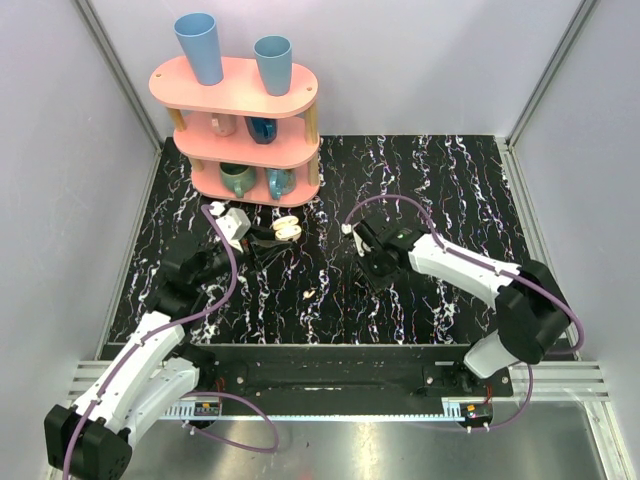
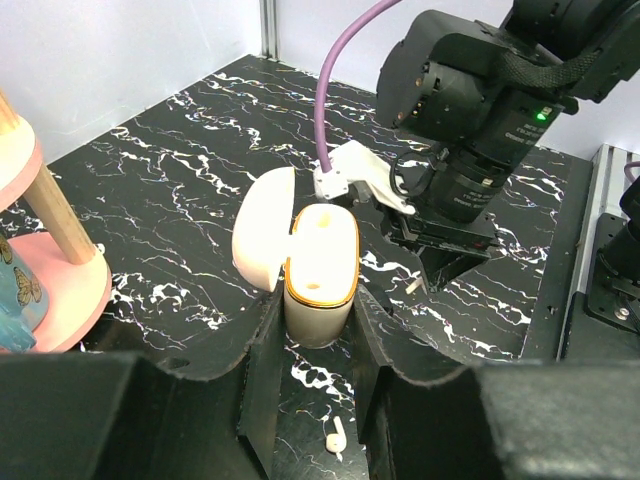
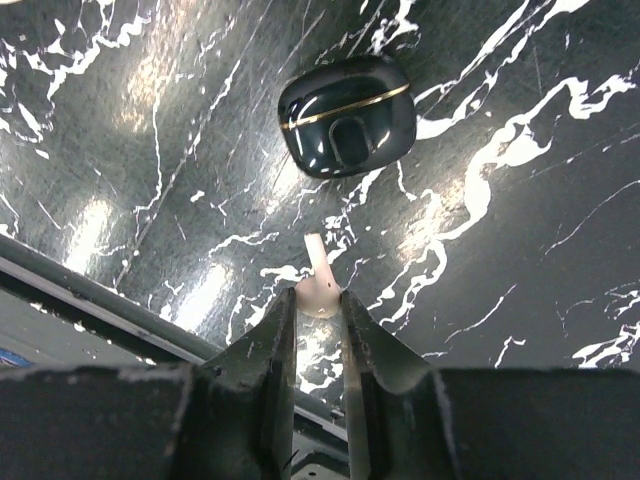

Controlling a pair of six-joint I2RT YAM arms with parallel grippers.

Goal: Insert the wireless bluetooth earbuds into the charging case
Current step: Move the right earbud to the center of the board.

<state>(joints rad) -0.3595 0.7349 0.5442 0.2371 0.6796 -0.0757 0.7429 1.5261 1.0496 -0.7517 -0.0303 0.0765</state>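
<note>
Case point(image 2: 320, 275) is clamped open in the left tool point(image 2: 316, 335); one earbud point(image 3: 318, 290) is pinched in the right tool point(image 3: 318, 318), the second earbud point(image 2: 335, 437) is seen on the table point(image 2: 200, 180); neither appears inserted.

High rear view down onto the table point(image 1: 450, 180), wrist views close above its marbled top

Present are two earbuds point(image 3: 318, 291), one cream charging case point(image 2: 321, 272) and one black case point(image 3: 347, 115). One rack point(image 1: 236, 86) carries six cups point(image 1: 200, 48).
</note>
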